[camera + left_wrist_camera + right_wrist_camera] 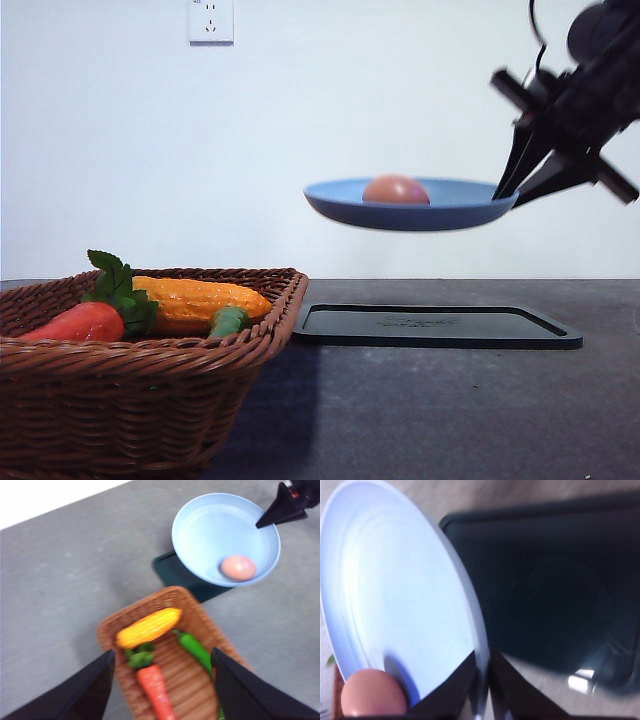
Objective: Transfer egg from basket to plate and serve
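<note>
**Plate's up in the air with the egg sitting on it**

The dark grey table (480,420) is taking up the lower part of the front view, running back to a plain white wall. On its left side the big wicker basket (130,400) is sitting close to the camera, still loaded with the other stuff. Just beside the basket, on its right, the flat black tray (435,326) is lying on the table with nothing resting on it.

The light blue plate (440,213) is hanging well above that tray, roughly level, not touching anything below. The right gripper (508,190) is pinching the plate's rim at its right edge; in the right wrist view you can see the two black fingers (455,690) pressed together with the rim (481,680) clamped between them.

The left gripper (162,690) is hovering over the basket with its fingers spread wide and nothing between them.

In the basket the yellow corn cob (148,628) is lying next to the carrot (155,692) with its green leaves, and a green pepper (196,650) is sitting alongside.

The egg (396,190) is resting inside the plate, away from the pinched edge in the front view.
</note>
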Action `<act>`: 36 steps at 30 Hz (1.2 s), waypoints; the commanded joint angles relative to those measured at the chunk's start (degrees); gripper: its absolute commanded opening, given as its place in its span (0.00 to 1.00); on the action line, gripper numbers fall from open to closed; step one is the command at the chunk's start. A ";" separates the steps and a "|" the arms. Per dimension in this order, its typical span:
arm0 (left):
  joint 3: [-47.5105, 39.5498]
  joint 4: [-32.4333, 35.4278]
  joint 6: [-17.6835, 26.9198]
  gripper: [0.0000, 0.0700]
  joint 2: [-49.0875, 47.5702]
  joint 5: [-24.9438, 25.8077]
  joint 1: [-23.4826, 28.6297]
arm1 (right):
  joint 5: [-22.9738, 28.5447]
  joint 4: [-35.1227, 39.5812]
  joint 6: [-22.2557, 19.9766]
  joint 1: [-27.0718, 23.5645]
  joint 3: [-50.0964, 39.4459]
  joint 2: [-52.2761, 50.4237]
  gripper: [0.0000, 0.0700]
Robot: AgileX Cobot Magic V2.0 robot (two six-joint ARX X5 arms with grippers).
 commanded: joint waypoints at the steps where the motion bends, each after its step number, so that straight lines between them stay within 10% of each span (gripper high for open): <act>1: 1.31 -0.17 -0.15 0.56 0.04 -1.50 -0.37 | -0.64 0.14 0.42 -0.19 2.48 3.91 0.00; 19: 1.31 -1.22 -0.96 0.56 -0.62 -2.88 -0.37 | -0.59 -1.78 -0.32 -0.94 8.72 19.47 0.00; 26: 1.31 -1.12 -0.94 0.56 -0.05 -2.88 -0.37 | -0.44 -1.51 -0.50 -1.14 8.76 19.45 0.35; 36: 1.31 -0.82 0.42 0.56 1.15 -2.88 -0.37 | -0.47 -2.85 -1.42 -4.16 8.79 16.88 0.37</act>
